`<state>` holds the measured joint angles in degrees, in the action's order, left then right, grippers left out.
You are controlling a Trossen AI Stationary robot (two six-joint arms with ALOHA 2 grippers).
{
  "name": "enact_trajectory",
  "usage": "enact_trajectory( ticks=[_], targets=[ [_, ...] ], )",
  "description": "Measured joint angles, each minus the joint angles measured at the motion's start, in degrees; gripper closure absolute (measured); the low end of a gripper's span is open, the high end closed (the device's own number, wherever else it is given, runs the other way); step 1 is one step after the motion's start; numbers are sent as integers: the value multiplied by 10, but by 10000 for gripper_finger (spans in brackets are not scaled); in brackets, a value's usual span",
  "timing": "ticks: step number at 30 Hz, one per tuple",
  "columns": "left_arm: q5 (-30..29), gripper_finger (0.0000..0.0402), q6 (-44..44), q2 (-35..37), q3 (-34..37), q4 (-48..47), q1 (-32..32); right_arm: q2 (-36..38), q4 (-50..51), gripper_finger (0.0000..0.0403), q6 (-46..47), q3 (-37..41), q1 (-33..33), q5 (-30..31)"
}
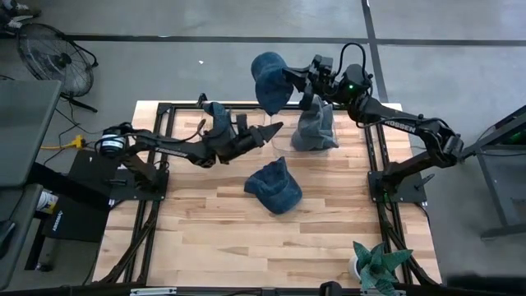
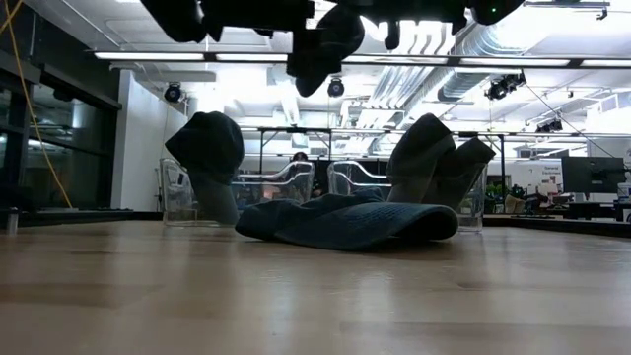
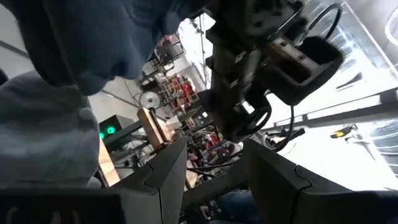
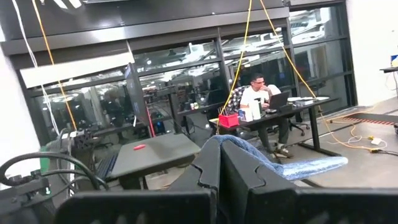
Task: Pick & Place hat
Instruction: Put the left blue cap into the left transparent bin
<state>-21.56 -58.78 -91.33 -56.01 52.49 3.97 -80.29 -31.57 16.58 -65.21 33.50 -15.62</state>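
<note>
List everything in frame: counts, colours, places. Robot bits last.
lying hat: one, blue, mid-table
binned hats: two, blue, one on each bin
held hat: one, blue, aloft past the far edge
clear bins: two, transparent, far side
table: one, light wood
fan: one, black, floor
plant: one, green, near right corner
person: one, white top, at desk
left gripper: open, empty
right gripper: shut on held hat

Grey concrete floor (image 1: 205,25), standing fan (image 1: 51,56), glass-walled offices (image 4: 186,74) behind
</note>
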Motion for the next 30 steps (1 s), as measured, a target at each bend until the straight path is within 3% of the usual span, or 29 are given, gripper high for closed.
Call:
enact_trajectory(
  ticks=[10, 30],
  targets=[
    [-7, 245, 2, -37, -43, 2, 16, 0, 5, 403, 4, 0, 10, -43],
    [-13, 245, -15, -41, -44, -1, 43, 0, -10, 403, 20, 0, 14, -43]
  ],
)
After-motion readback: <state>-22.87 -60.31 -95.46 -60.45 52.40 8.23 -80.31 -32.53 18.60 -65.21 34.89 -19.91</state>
